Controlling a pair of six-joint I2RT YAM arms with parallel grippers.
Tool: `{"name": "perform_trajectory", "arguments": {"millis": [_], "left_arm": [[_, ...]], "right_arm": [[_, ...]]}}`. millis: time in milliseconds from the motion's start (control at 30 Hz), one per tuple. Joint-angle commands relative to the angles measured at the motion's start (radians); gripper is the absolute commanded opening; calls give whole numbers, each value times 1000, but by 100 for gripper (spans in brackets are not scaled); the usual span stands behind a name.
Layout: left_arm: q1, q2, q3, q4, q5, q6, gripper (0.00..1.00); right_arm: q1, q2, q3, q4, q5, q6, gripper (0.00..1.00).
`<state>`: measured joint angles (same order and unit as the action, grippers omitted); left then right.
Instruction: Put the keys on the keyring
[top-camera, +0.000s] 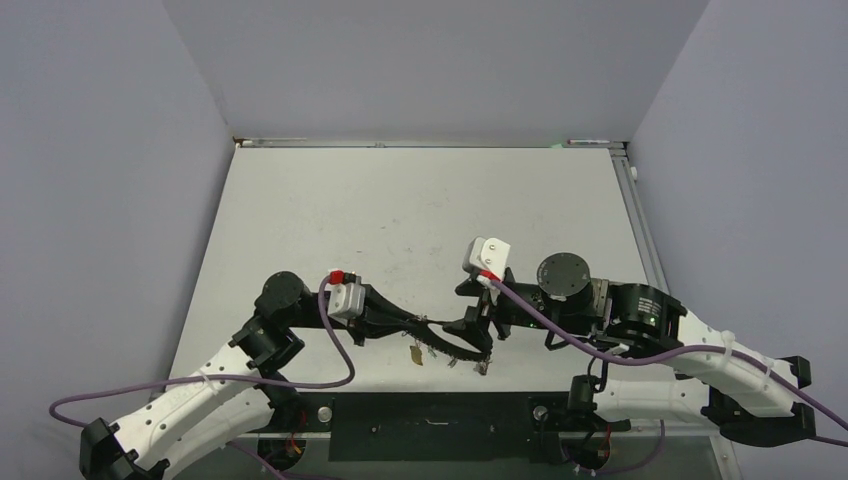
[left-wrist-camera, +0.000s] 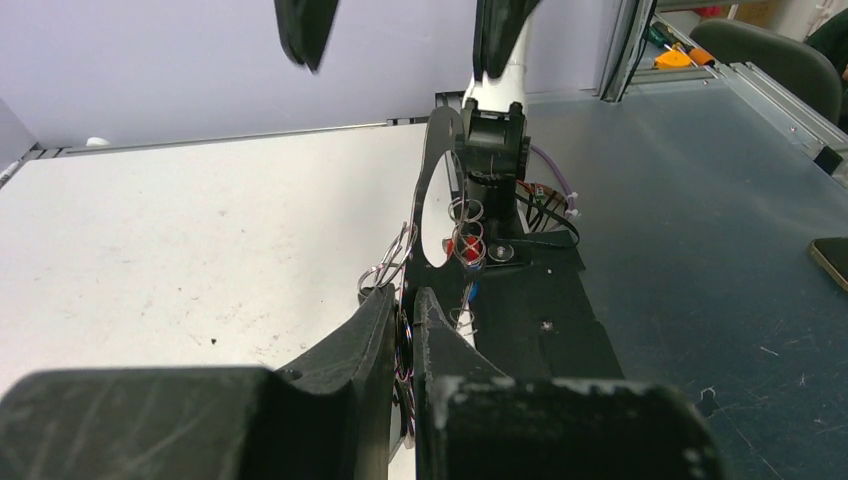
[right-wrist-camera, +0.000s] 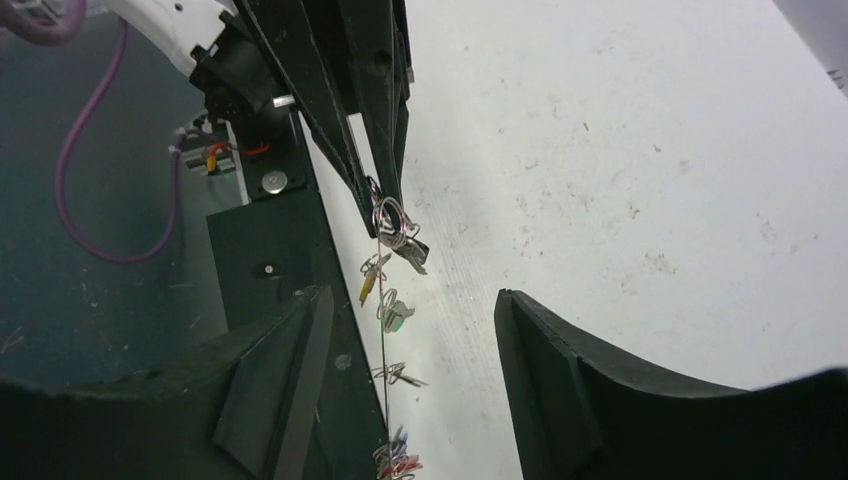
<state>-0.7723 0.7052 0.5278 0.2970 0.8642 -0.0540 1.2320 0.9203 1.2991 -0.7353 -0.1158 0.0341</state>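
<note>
Pale table (top-camera: 400, 200) under us; my left gripper (left-wrist-camera: 405, 300) clamps the keyring (left-wrist-camera: 441, 125), my right gripper (right-wrist-camera: 410, 295) hangs wide open. I'd hold it steady and thread keys (right-wrist-camera: 398, 315) slowly.

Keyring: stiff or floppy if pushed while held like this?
Probably stiff: the keyring, pinched by the left end effector, juts out in a curved, open loop. The keys hang loosely along it, so they would likely swing and slide.

Far table (top-camera: 420, 200) free; keyring (left-wrist-camera: 430, 145), dangling keys (right-wrist-camera: 397, 315) bar near centre.
</note>
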Motion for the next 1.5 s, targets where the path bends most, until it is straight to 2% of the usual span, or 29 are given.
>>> {"name": "perform_trajectory", "arguments": {"millis": [0, 233, 500, 600, 633, 667, 733, 833, 867, 900, 967, 1000, 1067, 1200, 1267, 1367, 1400, 1467], "left_arm": [[13, -20, 9, 115, -12, -38, 0], [19, -25, 6, 122, -16, -43, 0], [34, -30, 0, 155, -16, -72, 0], [37, -31, -2, 161, -18, -76, 0], [37, -32, -2, 163, -18, -78, 0], [37, -33, -2, 164, -18, -78, 0], [38, -37, -3, 165, -23, -79, 0], [39, -46, 9, 123, -41, -39, 0], [39, -54, 22, 72, -63, -3, 5], [41, -69, 36, 2, -98, 35, 16], [51, -114, 47, -66, -187, 109, 51], [59, -141, 46, -87, -238, 133, 64], [80, -193, 42, -111, -366, 165, 79], [139, -254, 34, -122, -637, 190, 83], [170, -260, 34, -133, -755, 190, 83], [198, -266, 41, -157, -853, 195, 83], [203, -270, 43, -164, -883, 196, 83], [206, -286, 38, -168, -908, 202, 83]], "right_arm": [[1, 21, -22, -36, -22, 40, 59], [1, 25, -47, -70, -42, 54, 50], [1, 23, -84, -85, -35, 73, 50], [1, 20, -96, -78, -27, 75, 37], [1, 21, -99, -78, -27, 75, 30], [1, 21, -98, -77, -27, 75, 17], [1, 25, -97, -76, -25, 75, 6], [1, 40, -74, -83, -16, 76, 5], [1, 52, -57, -95, -2, 75, 5], [1, 77, -33, -111, 21, 75, 5], [-1, 126, 18, -150, 82, 76, 5], [-1, 157, 44, -171, 128, 78, 5], [-6, 234, 102, -227, 208, 89, 5], [-104, 397, 161, -327, 339, 127, 5], [-151, 464, 183, -348, 262, 122, 5], [-141, 486, 195, -286, 93, 77, 5], [-139, 482, 198, -264, 76, 75, 5], [-157, 482, 206, -250, 148, 82, 5]]}}
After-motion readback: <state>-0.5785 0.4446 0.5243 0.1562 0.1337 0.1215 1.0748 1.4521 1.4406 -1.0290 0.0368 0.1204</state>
